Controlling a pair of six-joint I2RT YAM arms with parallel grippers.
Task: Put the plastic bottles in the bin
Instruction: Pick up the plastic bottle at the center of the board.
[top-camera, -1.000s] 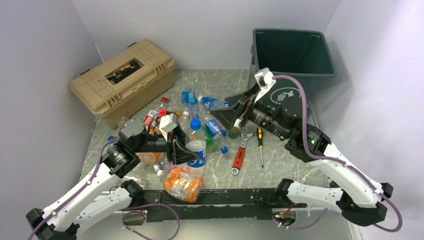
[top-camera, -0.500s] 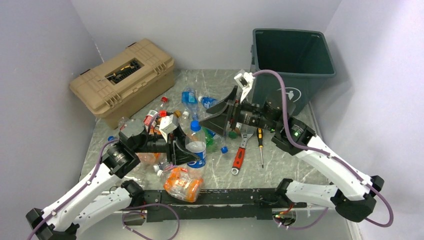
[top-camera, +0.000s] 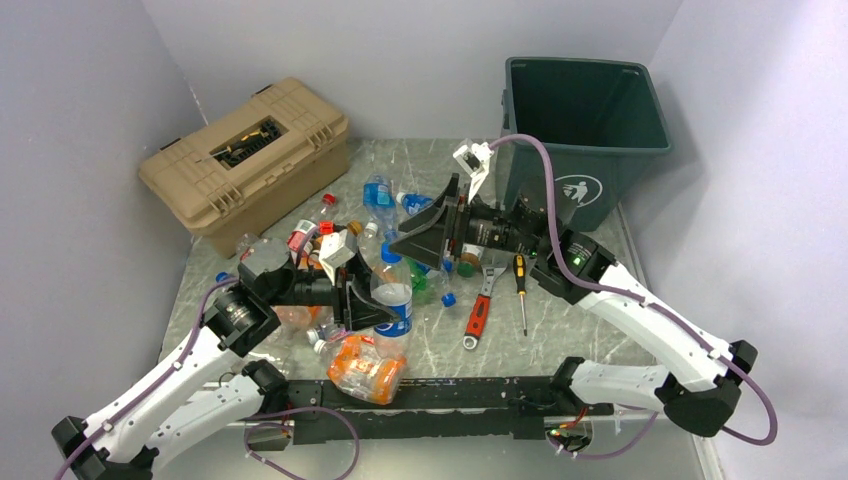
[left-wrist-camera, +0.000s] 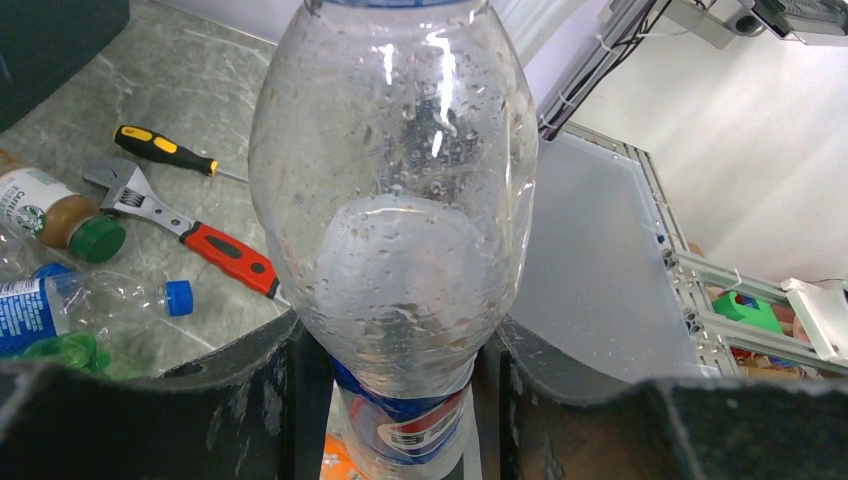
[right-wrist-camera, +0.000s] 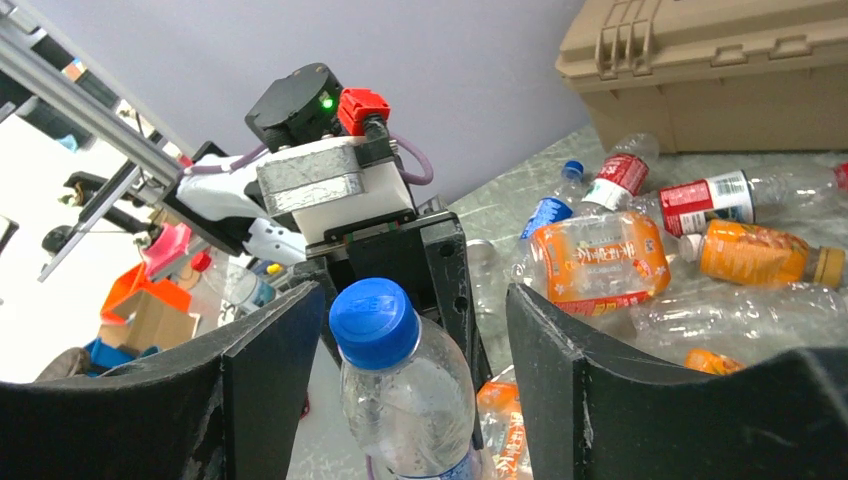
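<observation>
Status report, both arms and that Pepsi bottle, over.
Left gripper shut on upright bottle. Right gripper open, astride its blue cap. Wrench and screwdriver lie clear of both.

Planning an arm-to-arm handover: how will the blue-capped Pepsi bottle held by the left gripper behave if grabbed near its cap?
Probably light: the Pepsi bottle looks empty, only droplets inside. Its thin clear wall may dent if the right gripper squeezes there. The blue cap and neck look stiffer, likely a firmer hold.

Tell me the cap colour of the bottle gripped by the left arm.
Blue cap on the bottle; right wrist view shows it best.
</observation>
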